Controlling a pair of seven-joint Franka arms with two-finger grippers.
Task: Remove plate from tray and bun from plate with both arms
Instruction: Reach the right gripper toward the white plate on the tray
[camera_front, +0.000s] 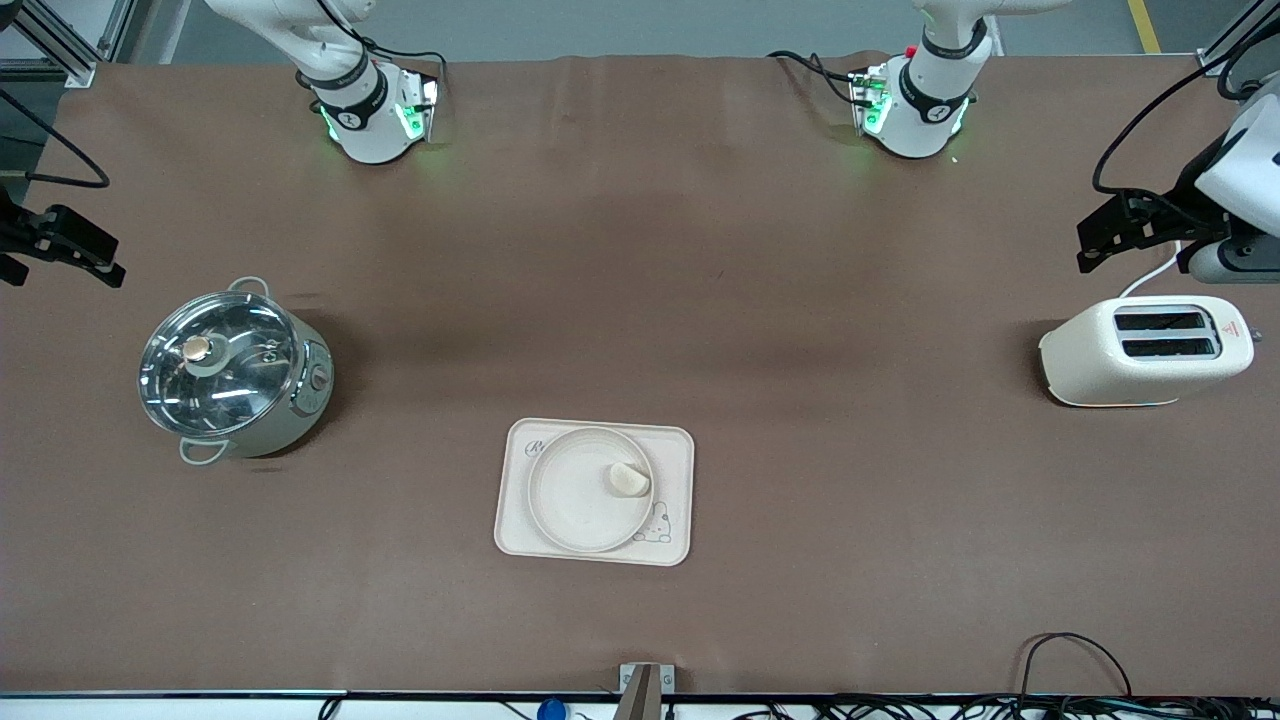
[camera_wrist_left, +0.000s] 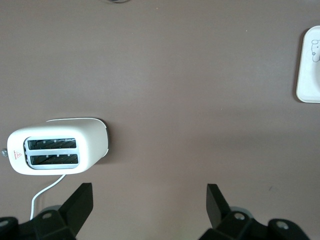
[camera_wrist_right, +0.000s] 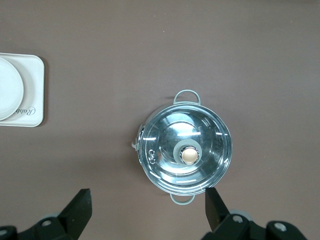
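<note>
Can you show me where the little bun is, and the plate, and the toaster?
bun (camera_front: 629, 480), front view, middle of its pale top.
plate (camera_front: 560, 495), front view, bare inner surface beside the bun.
toaster (camera_front: 1090, 365), front view, its cream side wall below the slots.

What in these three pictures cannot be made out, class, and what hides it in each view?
- Pot contents: the reflective lid hides them in the front and right wrist views.
- Toaster slots: too dark to see inside in any view.
- Tray drawing: the plate partly covers it in the front view.
- Bun: beyond the picture edge in both wrist views.
- Right gripper: its arm is cut off by the front view's edge.
</note>
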